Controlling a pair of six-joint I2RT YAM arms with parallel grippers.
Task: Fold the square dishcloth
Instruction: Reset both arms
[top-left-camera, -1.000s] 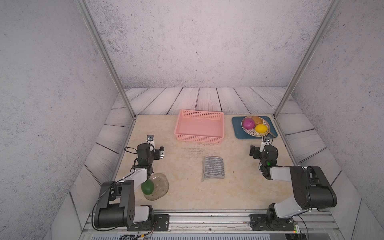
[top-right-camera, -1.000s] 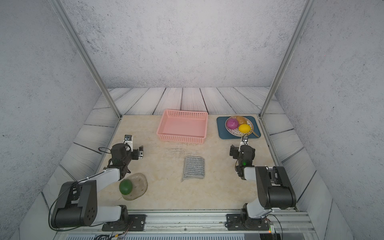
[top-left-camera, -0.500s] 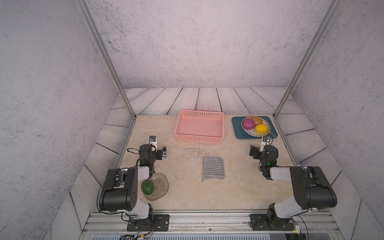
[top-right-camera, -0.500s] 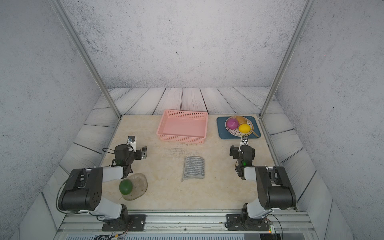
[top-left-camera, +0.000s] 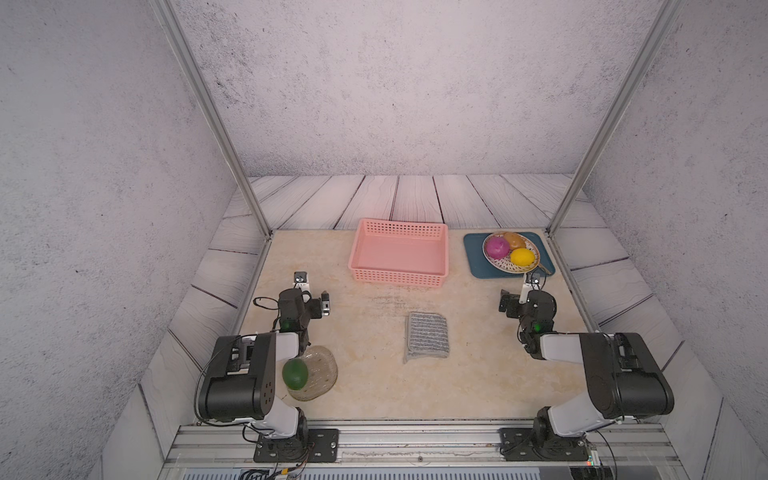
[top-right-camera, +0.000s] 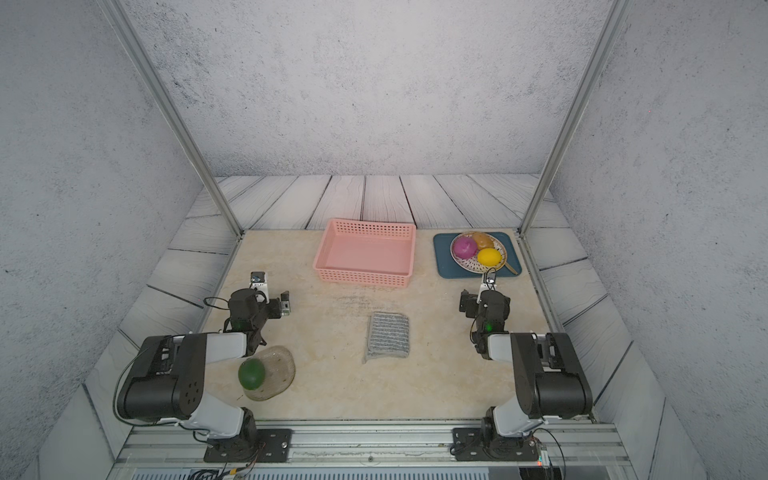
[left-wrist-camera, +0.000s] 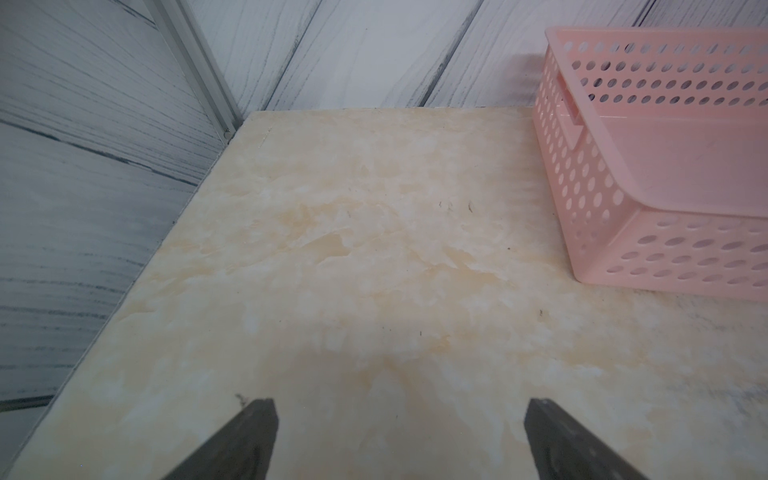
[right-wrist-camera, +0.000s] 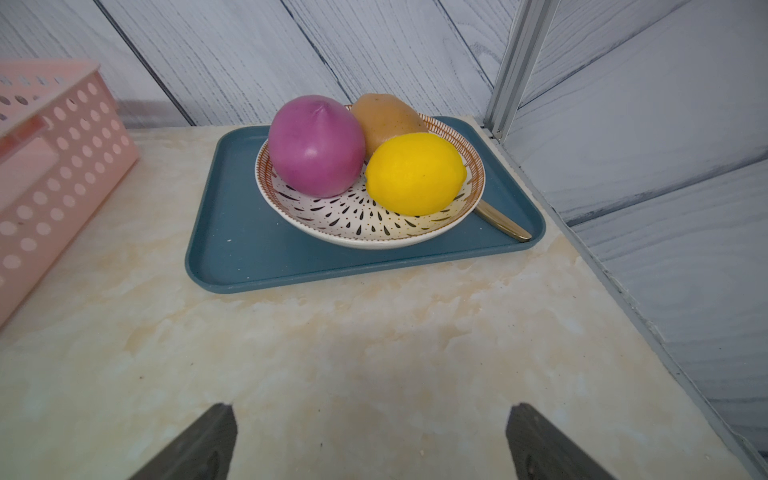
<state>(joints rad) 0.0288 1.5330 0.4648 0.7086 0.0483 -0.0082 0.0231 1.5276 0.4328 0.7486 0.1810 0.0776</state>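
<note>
Square dishcloth (top-left-camera: 427, 336) lies flat near the pink basket (top-left-camera: 399, 277), on its robot side, in both top views; neither wrist view catches it. Left gripper (left-wrist-camera: 399, 405) and right gripper (right-wrist-camera: 370, 409) gape wide, empty.

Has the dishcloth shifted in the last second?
No. The dishcloth lies at the same gap from the basket, with the same outline.

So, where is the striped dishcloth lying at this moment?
In both top views the square dishcloth lies near the middle of the table, on the robot's side of the pink basket and apart from it; neither wrist view shows it.
</note>
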